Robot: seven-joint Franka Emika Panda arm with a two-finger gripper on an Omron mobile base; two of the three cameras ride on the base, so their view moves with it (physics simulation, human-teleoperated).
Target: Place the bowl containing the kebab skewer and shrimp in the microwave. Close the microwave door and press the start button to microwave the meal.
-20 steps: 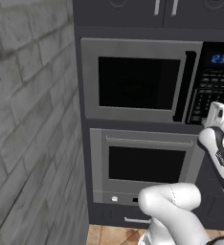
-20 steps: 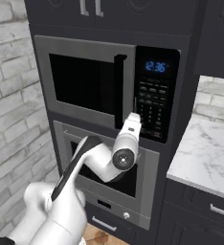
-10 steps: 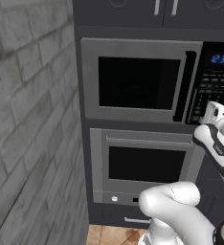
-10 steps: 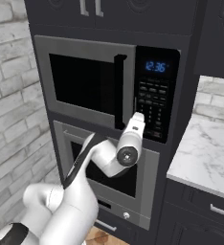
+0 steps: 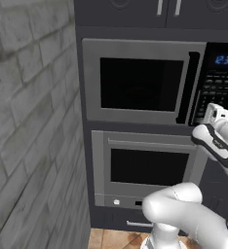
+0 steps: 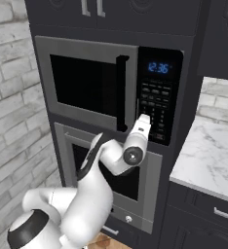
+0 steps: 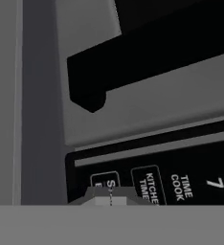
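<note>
The microwave door (image 6: pixel 89 82) sits flush, its black handle (image 6: pixel 121 92) beside the keypad (image 6: pixel 156 109). End effector (image 6: pixel 143 121), fingers together, presses the keypad's lower corner. Oven (image 6: pixel 111 170) at six o'clock below, marble countertop (image 6: pixel 211 155) at three o'clock.

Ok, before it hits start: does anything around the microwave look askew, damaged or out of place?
Nothing stands out. The microwave door sits flush and shut, its black handle straight, the display lit. The closed gripper is at the bottom of the keypad, by the lower-left button in the hand view. The oven below is shut.
</note>
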